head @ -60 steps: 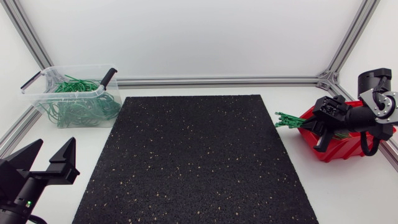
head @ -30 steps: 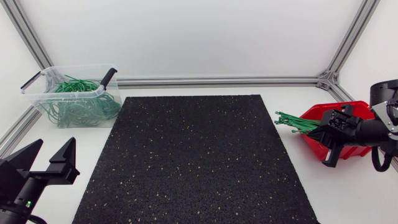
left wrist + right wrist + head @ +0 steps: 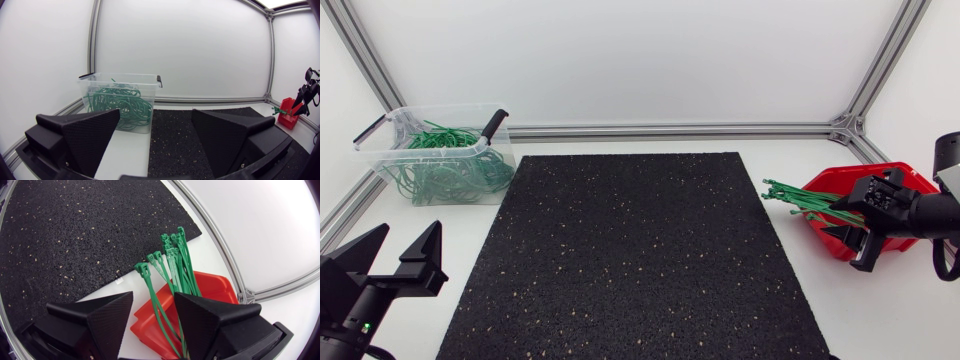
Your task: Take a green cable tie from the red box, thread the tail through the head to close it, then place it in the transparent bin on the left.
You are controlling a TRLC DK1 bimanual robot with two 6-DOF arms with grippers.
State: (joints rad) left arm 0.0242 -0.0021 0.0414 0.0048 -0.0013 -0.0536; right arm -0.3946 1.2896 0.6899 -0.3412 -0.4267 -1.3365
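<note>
The right gripper (image 3: 154,295) has its fingers spread apart over the red box (image 3: 212,287), which holds a bundle of green cable ties (image 3: 176,260) (heads projecting past the rim, ahead of the fingertips). A couple of cable ties run between the fingers, with no two-sided grip visible. The left gripper (image 3: 155,132) has its fingers wide. The transparent bin (image 3: 117,76), ahead of its left finger, contains looped green ties (image 3: 120,102)

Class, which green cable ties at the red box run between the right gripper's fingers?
The couple of ties, their heads splayed apart from the bunch.
</note>
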